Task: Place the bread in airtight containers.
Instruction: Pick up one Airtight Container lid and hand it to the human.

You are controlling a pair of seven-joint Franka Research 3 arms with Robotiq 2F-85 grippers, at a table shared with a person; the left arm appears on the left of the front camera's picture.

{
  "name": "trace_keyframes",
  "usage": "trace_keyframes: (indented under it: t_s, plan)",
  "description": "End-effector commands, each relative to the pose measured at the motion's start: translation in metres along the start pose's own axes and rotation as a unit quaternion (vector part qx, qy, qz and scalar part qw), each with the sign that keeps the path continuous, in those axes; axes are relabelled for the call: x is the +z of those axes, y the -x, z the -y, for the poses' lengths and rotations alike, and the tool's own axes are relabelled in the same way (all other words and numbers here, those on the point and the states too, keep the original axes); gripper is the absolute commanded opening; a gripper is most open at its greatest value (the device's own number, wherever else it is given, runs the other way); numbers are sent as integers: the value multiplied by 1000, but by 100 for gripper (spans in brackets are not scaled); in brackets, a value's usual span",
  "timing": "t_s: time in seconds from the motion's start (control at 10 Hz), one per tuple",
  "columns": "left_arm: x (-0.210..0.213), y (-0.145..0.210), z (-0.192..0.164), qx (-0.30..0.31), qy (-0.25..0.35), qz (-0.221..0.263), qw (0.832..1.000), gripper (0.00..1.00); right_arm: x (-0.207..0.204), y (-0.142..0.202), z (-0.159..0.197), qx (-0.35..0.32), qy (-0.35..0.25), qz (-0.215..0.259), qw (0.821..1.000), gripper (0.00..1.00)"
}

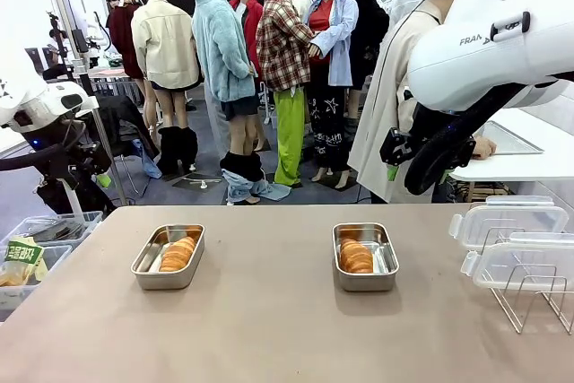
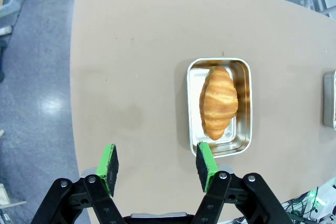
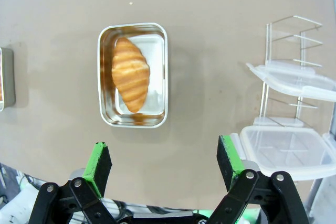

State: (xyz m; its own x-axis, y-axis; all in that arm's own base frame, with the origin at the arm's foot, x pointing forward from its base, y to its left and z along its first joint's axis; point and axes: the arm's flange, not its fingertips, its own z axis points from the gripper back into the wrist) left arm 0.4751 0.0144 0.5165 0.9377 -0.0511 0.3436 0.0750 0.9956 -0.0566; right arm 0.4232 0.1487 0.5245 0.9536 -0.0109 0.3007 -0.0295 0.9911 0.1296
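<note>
Front view: bread, two rolls; the left roll (image 1: 178, 254) is laid in the left pan (image 1: 143, 268), the right roll (image 1: 355, 256) in the right pan (image 1: 386, 262), the pans well apart on the surface (image 1: 269, 329). Two clear lids (image 1: 507, 220) are kept on a wire rack (image 1: 529, 298) at the right; neither is fitted. Left fingers (image 2: 109, 161) are parted with nothing held, as are the right fingers (image 3: 100, 162), spread wide. Step judged: lidding. A lid should be gripped by its rim, lowered level and pressed evenly.

Bread (image 1: 177, 254) in left container (image 1: 167, 281), bread (image 1: 356, 256) in right container (image 1: 365, 282), lids (image 1: 507, 221) on rack (image 1: 518, 300) at right
</note>
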Motion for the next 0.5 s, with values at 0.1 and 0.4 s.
trace_keyframes:
  t_s: [0.1,0.4]
  plan:
    - [3,0,-1,3,-11,-1,1000,77,-2,1,0,1,-2,-3,1000,100]
    - [3,0,-1,3,-11,-1,1000,77,-2,1,0,1,-2,-3,1000,100]
